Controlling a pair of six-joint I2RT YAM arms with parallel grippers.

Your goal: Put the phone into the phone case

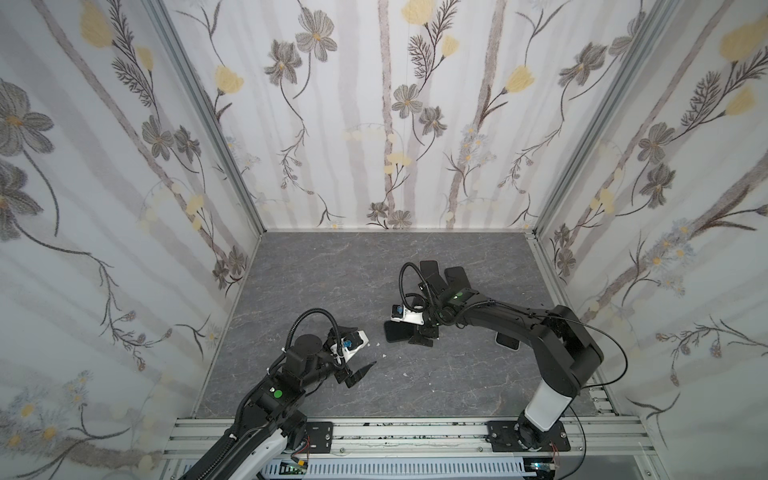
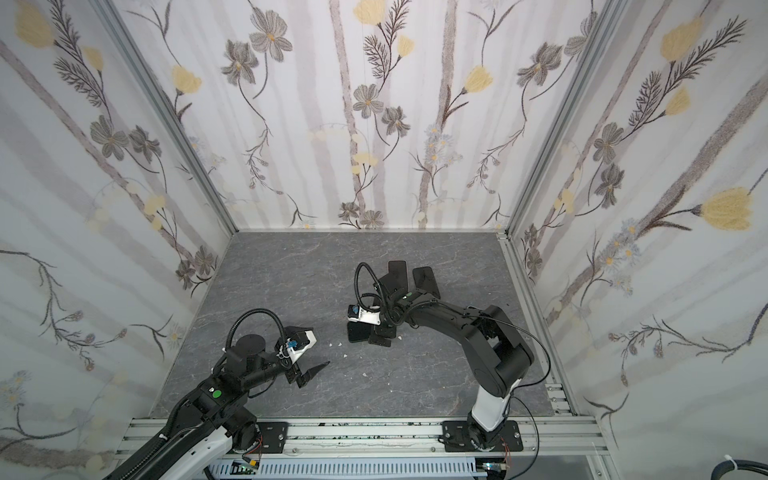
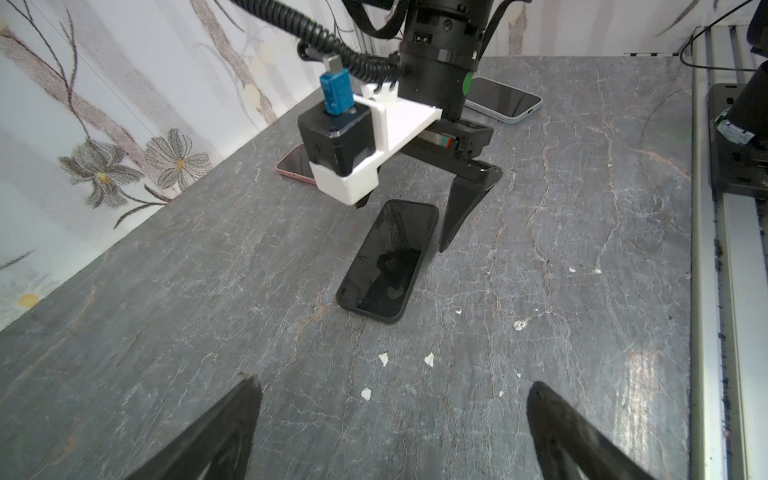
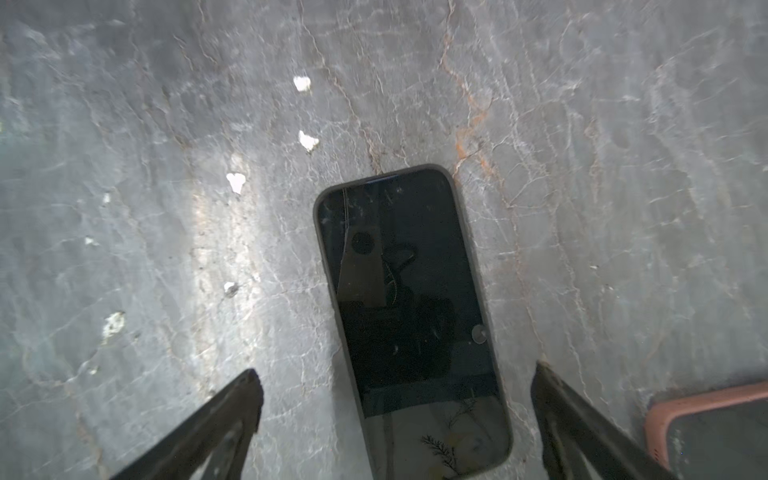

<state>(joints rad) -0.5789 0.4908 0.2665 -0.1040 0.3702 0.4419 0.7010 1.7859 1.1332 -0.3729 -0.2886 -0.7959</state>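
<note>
A phone point(image 4: 411, 299) with a dark screen lies face up on the grey table, and a black phone case point(image 4: 465, 232) shows as a rim around it. My right gripper point(image 4: 395, 371) hangs open just over one end of it, a finger on either side, touching nothing. In the left wrist view the same phone point(image 3: 388, 259) lies under the right gripper point(image 3: 405, 224). In both top views it shows partly under that arm point(image 1: 395, 331) point(image 2: 357, 332). My left gripper point(image 3: 392, 388) point(image 1: 359, 353) is open and empty, a short way to the left of the phone.
Two black phones or cases point(image 1: 430, 270) point(image 1: 455, 276) lie behind the right arm. A light-blue phone point(image 3: 503, 99) point(image 1: 507, 340) lies under that arm, a pink-cased one point(image 4: 706, 428) point(image 3: 293, 164) beside the right gripper. Small white chips point(image 3: 428, 359) dot the table. Walls close three sides.
</note>
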